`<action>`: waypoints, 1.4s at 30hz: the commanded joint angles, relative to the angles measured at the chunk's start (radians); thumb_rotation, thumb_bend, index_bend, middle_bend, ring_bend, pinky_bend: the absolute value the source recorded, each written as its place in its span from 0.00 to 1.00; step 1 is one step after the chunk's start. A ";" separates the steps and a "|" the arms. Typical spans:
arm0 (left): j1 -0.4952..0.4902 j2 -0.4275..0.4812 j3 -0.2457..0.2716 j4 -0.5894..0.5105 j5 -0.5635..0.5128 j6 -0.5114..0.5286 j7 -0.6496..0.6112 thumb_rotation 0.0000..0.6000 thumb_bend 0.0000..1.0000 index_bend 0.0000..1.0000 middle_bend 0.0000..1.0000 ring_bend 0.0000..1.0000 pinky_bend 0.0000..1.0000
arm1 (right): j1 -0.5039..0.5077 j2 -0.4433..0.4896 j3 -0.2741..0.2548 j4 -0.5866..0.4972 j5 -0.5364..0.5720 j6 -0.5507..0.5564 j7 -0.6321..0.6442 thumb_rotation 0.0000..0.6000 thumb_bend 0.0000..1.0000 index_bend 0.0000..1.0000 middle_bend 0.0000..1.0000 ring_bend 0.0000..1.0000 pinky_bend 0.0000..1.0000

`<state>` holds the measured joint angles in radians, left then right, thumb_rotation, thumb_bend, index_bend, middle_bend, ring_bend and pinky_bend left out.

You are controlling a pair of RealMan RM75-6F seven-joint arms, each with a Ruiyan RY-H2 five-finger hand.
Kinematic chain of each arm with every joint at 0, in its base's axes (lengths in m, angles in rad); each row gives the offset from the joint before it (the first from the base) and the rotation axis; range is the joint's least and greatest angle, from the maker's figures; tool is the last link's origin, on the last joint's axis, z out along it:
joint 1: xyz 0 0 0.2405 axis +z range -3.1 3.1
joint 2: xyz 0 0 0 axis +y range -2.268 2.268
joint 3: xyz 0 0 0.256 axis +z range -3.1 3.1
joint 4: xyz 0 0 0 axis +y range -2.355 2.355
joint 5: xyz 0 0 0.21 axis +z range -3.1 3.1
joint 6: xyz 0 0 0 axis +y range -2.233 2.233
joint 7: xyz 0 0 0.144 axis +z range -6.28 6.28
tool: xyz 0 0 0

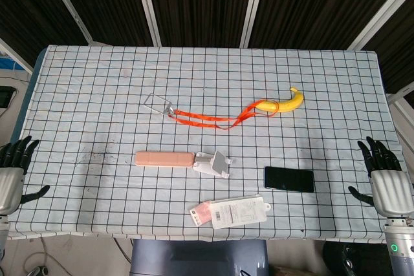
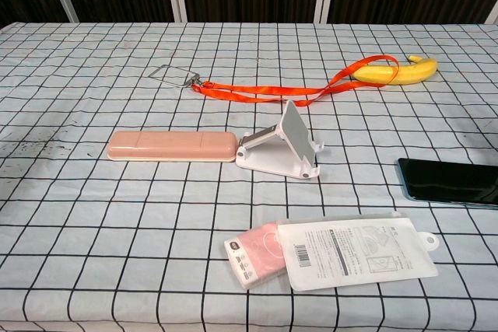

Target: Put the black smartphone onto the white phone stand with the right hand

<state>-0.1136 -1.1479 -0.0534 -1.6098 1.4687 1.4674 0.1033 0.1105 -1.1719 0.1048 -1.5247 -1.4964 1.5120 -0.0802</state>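
Observation:
The black smartphone [image 1: 289,178] lies flat on the checked tablecloth, right of centre near the front; the chest view shows it at the right edge [image 2: 451,182]. The white phone stand [image 1: 214,163] sits to its left, upright with its back plate tilted [image 2: 282,148]. My right hand [image 1: 386,176] hangs open at the table's right edge, well to the right of the phone, holding nothing. My left hand [image 1: 14,171] is open at the left edge, far from both. Neither hand shows in the chest view.
A pink case [image 1: 165,159] touches the stand's left side. A packaged item [image 1: 229,211] lies near the front edge. An orange lanyard [image 1: 213,118] with a clear badge holder [image 1: 157,103] and a banana [image 1: 284,101] lie further back.

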 commanded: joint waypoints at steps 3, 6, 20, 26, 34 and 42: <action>0.000 0.000 0.001 0.001 0.001 0.001 0.000 1.00 0.00 0.00 0.00 0.00 0.00 | 0.000 0.000 -0.001 0.001 -0.005 0.004 0.002 1.00 0.11 0.00 0.00 0.00 0.16; 0.001 0.000 -0.001 0.000 0.000 0.002 -0.002 1.00 0.00 0.00 0.00 0.00 0.00 | 0.000 0.000 -0.002 -0.001 -0.008 0.004 0.001 1.00 0.11 0.00 0.00 0.00 0.16; 0.004 0.000 -0.003 0.008 -0.002 0.010 -0.001 1.00 0.00 0.00 0.00 0.00 0.00 | 0.021 -0.002 -0.026 -0.094 -0.045 -0.032 -0.079 1.00 0.12 0.00 0.10 0.03 0.16; 0.005 0.004 -0.009 0.014 -0.014 0.008 -0.019 1.00 0.00 0.00 0.00 0.00 0.00 | 0.060 -0.039 -0.022 -0.167 0.007 -0.119 -0.203 1.00 0.16 0.07 0.14 0.06 0.16; 0.004 0.006 -0.009 0.015 -0.009 0.006 -0.033 1.00 0.00 0.00 0.00 0.00 0.00 | 0.107 -0.132 -0.014 -0.192 0.076 -0.200 -0.310 1.00 0.17 0.20 0.23 0.14 0.18; 0.001 0.010 -0.005 0.019 0.003 0.005 -0.054 1.00 0.00 0.00 0.00 0.00 0.00 | 0.135 -0.221 -0.005 -0.154 0.143 -0.236 -0.383 1.00 0.19 0.27 0.25 0.16 0.18</action>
<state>-0.1120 -1.1380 -0.0592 -1.5909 1.4712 1.4725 0.0500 0.2393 -1.3838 0.0960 -1.6869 -1.3626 1.2827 -0.4556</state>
